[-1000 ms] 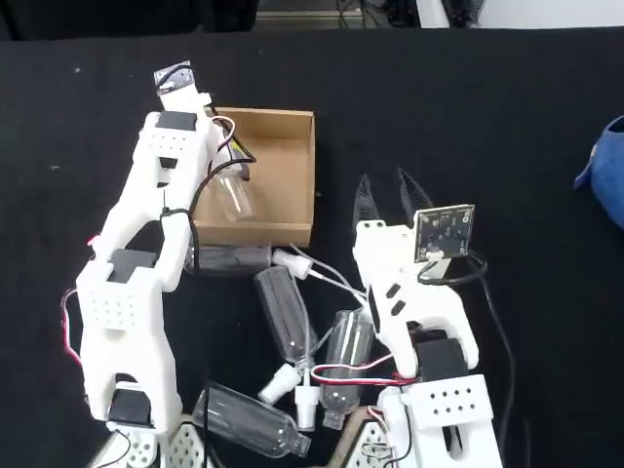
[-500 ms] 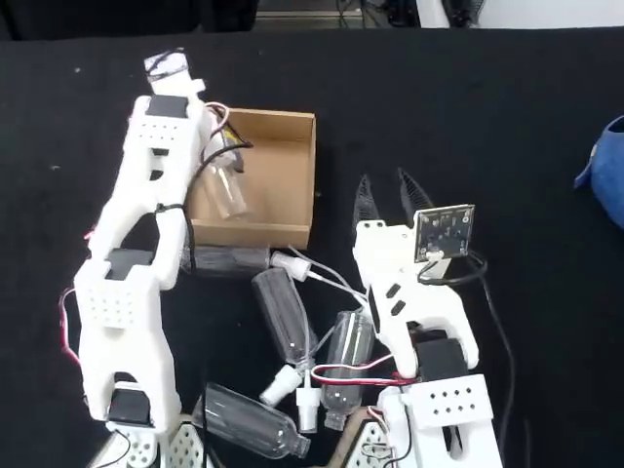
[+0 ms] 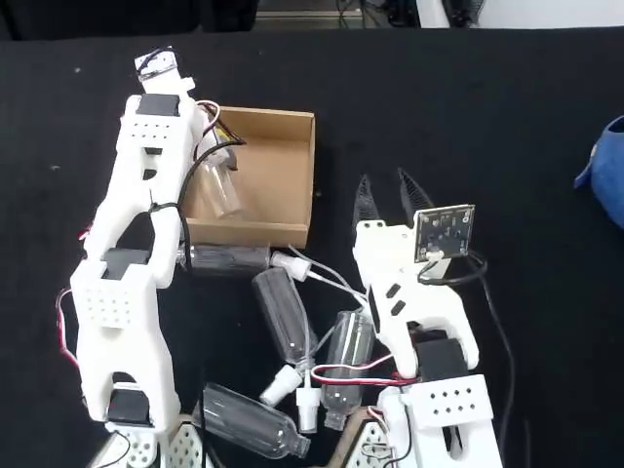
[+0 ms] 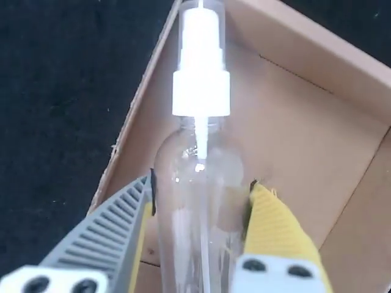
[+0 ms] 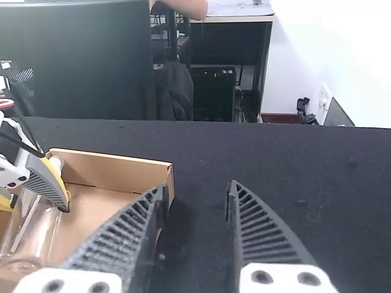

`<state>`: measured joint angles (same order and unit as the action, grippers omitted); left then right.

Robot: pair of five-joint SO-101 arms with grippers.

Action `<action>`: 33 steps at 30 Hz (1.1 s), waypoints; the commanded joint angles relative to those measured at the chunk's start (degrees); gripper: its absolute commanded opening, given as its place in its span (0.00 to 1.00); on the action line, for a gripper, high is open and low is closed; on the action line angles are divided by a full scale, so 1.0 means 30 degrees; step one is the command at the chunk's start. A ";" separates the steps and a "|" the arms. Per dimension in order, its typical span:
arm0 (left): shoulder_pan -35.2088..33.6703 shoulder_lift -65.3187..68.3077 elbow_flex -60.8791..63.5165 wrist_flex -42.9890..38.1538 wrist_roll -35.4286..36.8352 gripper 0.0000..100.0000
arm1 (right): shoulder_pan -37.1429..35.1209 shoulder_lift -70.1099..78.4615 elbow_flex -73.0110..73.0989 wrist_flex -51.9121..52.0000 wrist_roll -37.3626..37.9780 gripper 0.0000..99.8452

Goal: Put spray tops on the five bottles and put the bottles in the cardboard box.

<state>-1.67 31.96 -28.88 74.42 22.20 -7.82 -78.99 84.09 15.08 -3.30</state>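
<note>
My left gripper (image 4: 200, 183) is shut on a clear bottle (image 4: 198, 213) fitted with a white spray top (image 4: 200, 79). It holds the bottle (image 3: 218, 188) inside the cardboard box (image 3: 278, 185), near the box's left wall. My right gripper (image 3: 383, 198) stands open with nothing in it well above the black table, right of the box. Several more clear bottles lie in front of the box: one (image 3: 226, 258) along its near wall, one (image 3: 282, 312) further forward, one (image 3: 346, 359) by the right arm. Loose spray tops (image 3: 285, 383) lie among them.
Another bottle (image 3: 249, 421) lies at the near edge between the arm bases. Red and white cables (image 3: 336, 370) cross the bottles there. A blue object (image 3: 604, 180) sits at the table's right edge. Black tabletop spreads beyond the box and to the right.
The left arm has swung further left and away over the box, carrying the bottle toward the box's left wall. The right arm has stayed still.
</note>
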 commanded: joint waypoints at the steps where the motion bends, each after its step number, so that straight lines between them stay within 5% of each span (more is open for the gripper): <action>1: -0.0220 -0.0498 -0.1099 0.0234 -0.0117 0.03 | 0.0264 0.0161 -0.0161 -0.0615 -0.0029 0.14; 33: 0.0132 -0.3546 -0.1509 0.0586 -0.1495 0.03 | 0.0264 0.0161 -0.0161 -0.0615 -0.0029 0.14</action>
<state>-1.67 28.26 -29.67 77.76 19.82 -7.82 -78.99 84.09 15.08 -3.30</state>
